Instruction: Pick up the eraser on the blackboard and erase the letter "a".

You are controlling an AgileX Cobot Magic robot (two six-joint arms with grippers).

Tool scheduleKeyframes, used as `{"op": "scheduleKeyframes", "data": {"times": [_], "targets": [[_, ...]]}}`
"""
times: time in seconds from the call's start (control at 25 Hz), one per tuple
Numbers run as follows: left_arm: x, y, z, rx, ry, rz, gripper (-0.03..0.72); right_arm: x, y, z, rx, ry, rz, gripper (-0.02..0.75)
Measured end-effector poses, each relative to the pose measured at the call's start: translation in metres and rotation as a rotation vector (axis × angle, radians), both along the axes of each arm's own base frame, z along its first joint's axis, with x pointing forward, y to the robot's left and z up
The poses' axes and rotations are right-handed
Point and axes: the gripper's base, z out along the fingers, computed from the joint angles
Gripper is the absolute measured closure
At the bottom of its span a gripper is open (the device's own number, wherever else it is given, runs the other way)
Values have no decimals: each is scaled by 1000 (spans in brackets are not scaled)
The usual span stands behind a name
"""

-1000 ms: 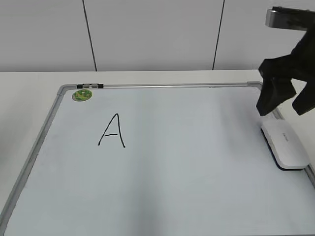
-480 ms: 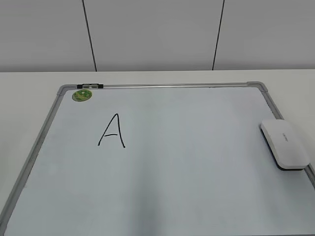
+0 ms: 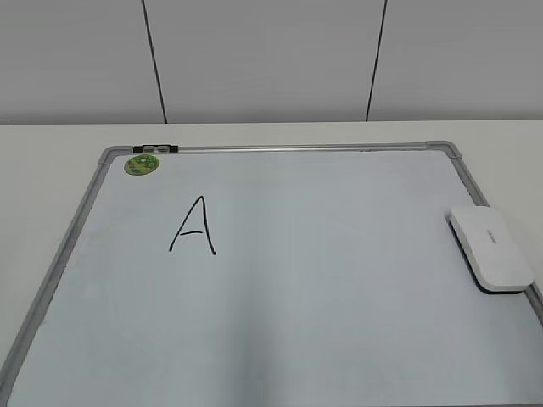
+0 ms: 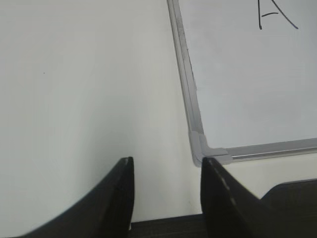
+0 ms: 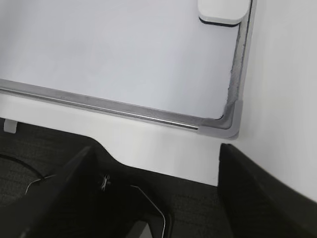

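Observation:
The white eraser (image 3: 490, 248) lies flat at the right edge of the whiteboard (image 3: 339, 280); its near end shows in the right wrist view (image 5: 223, 10). No small letter "a" shows in any view. Only a tall capital "A" (image 3: 193, 225) is on the board, and its foot shows in the left wrist view (image 4: 275, 15). My left gripper (image 4: 167, 163) is open and empty over the table beside the board's near left corner (image 4: 200, 144). My right gripper (image 5: 157, 148) is open and empty off the board's near right corner (image 5: 230, 124), well short of the eraser. Neither gripper shows in the exterior view.
A small round green magnet (image 3: 141, 164) sits at the board's far left corner. The board lies on a white table (image 3: 51, 144). A dark floor with thin cables (image 5: 44, 178) lies past the table's near edge.
A second ago my right arm hung just above the eraser at the right of the exterior view. It has drawn back out of that view. The eraser has not moved.

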Motion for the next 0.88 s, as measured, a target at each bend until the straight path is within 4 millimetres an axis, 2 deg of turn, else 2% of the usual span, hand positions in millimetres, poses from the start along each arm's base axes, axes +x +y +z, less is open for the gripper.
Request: {"op": "scheduleKeyframes", "data": {"times": [0.2, 0.88], "targets": [[3, -2, -5, -14, -10, -29, 372, -12, -4, -5, 8, -72, -3, 183], [4, -3, -5, -15, -18, -31, 391, -12, -5, -5, -7, -84, -5, 183]]}}
